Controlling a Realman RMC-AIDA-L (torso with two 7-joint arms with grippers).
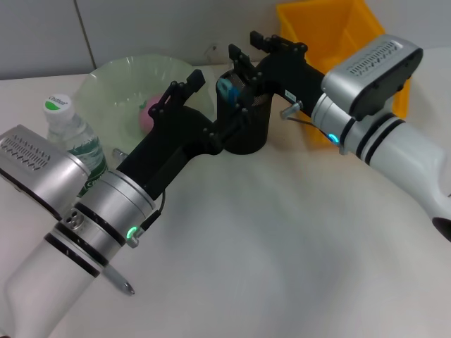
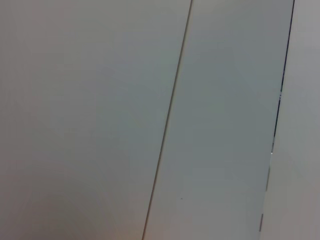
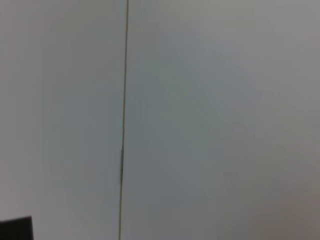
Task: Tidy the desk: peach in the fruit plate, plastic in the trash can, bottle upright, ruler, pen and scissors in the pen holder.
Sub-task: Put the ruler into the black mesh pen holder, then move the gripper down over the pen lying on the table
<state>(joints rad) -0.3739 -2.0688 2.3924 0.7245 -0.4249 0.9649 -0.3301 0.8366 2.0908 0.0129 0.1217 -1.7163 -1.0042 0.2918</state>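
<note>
Head view: my left fingers over fruit plate, spread open, empty. Peach lies in plate. Bottle upright at plate's left. My right fingers above black pen holder, open, apart from blue item in holder. Yellow trash can behind, on desk.

Left wrist view: only wall panels.

Right wrist view: wall panels again.

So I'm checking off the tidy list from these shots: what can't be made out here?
- Pen holder, head view: both arms cover it; only something blue shows, contents unclear.
- Peach in the plate: left gripper hides half.
- Trash can: inside hidden by right arm and frame edge.
- Both wrist views: only blank wall.
</note>
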